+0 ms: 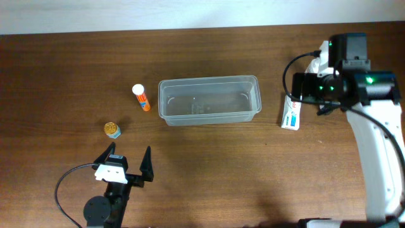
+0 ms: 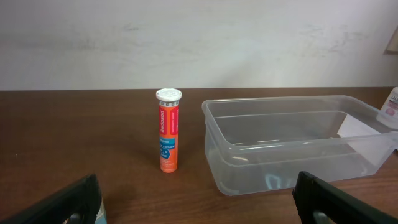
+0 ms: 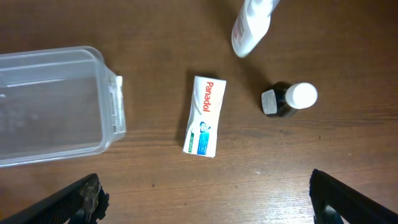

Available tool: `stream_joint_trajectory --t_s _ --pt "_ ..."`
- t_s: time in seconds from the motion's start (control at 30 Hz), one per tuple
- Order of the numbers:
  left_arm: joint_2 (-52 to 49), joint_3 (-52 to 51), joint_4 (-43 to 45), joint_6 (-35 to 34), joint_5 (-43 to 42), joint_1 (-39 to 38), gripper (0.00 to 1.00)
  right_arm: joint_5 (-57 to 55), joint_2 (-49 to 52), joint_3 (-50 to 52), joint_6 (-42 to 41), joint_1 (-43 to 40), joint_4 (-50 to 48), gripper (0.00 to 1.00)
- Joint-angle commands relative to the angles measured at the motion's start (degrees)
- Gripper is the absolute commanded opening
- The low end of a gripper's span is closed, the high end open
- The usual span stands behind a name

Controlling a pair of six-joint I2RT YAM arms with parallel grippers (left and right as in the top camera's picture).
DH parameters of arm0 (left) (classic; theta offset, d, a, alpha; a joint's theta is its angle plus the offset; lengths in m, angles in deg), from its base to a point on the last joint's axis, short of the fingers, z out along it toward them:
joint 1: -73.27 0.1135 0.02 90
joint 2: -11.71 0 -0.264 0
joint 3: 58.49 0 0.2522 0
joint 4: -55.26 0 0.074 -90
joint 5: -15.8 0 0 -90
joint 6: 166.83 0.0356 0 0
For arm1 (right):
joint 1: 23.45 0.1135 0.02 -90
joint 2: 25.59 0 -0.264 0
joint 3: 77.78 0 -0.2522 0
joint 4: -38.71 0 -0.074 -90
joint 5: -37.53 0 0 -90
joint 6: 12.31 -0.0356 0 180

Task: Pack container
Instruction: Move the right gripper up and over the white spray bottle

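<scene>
White housing of the right arm [image 1: 380, 158] takes up the right side of the overhead view and is the largest item beside the work area. Remaining items, in descending size:

- Panadol box [image 3: 204, 116], white with green and blue print, lies flat just beside the right short end of the container [image 1: 209, 100], not touching it.
- Orange tube [image 2: 168, 130] with a white cap stands upright just beside the container's left end, clear of it.
- White bottle [image 3: 252, 25] is cut off by the top edge of the right wrist view. Whether it is upright cannot be told.
- Dark bottle [image 3: 289, 99] with a white cap sits near the box, on the side away from the container.
- Small jar [image 1: 112, 130] with a yellow-orange top sits between the tube and the left arm.

The container is a clear plastic tub that sits centrally, long side toward the near edge. The left fingers [image 1: 147, 166] are spread wide and grip nothing. They are raised at the near edge, with the container ahead and to their right across bare wood, well apart. The right fingers [image 3: 74, 205] are likewise spread wide and grip nothing. They hang above the box, with the container's right end off to one side.

The desk [image 1: 202, 183] is dark brown wood grain. A pale plain wall [image 2: 199, 43] stands behind it.
</scene>
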Motion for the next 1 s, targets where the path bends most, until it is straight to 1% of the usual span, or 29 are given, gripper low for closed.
stream_joint_trajectory --t_s 0.0,0.13,0.27,0.5,0.6,0.73,0.97 --pt "0.50 -0.13 -0.28 -0.33 0.37 0.35 1.00 -1.14 4.04 -1.03 -0.70 -1.62 -0.81 0.98" --pt "0.50 -0.13 -0.28 -0.33 0.37 0.35 0.99 -0.92 5.92 -1.05 -0.44 -2.14 -3.63 0.98" --pt "0.50 -0.13 -0.28 -0.33 0.39 0.35 0.99 -0.92 5.90 -1.31 -0.46 -2.25 -9.88 0.99" --pt "0.50 -0.13 -0.28 -0.33 0.37 0.35 0.99 1.66 7.50 -1.31 -0.17 -5.84 -18.29 0.99" --pt "0.50 -0.13 -0.28 -0.33 0.39 0.35 0.99 4.28 9.38 -1.31 1.09 -8.41 -21.62 0.99" --pt "0.50 -0.13 -0.28 -0.33 0.37 0.35 0.99 11.04 13.18 -1.31 5.18 -11.13 -25.46 0.98" --pt "0.50 -0.13 -0.28 -0.33 0.37 0.35 0.99 10.91 19.65 -1.31 7.10 -11.45 -30.73 0.98"
